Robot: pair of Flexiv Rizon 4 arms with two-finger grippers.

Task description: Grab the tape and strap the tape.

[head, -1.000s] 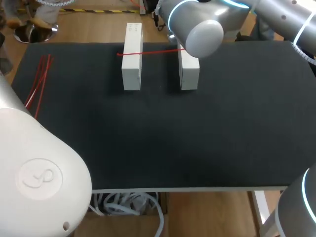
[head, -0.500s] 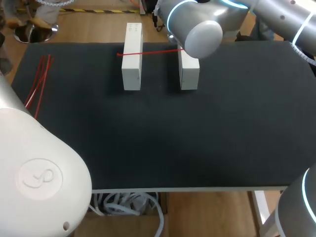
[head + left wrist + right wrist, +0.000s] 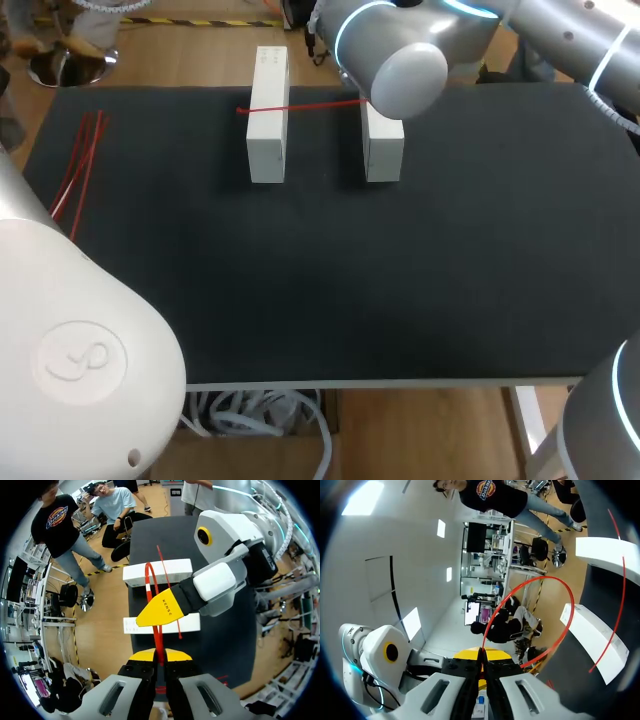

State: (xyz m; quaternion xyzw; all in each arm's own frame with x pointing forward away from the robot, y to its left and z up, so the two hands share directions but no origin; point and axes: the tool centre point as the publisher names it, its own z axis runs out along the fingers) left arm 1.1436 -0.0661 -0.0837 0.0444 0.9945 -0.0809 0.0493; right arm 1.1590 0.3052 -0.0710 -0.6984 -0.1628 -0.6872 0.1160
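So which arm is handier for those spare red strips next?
Left, probably. The spare strips lie at the mat's left edge, its side; the right arm comes in from the right. Now left fingers and right fingers both pinch the red loop.

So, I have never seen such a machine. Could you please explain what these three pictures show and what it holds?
It is a robot with two arms. One picture looks down on the black mat from above; the two round ones come from cameras on the wrists. On the mat stand two white blocks with a red strip across them; spare red strips lie aside. The left gripper and the right gripper both pinch a red tape bent into a loop.
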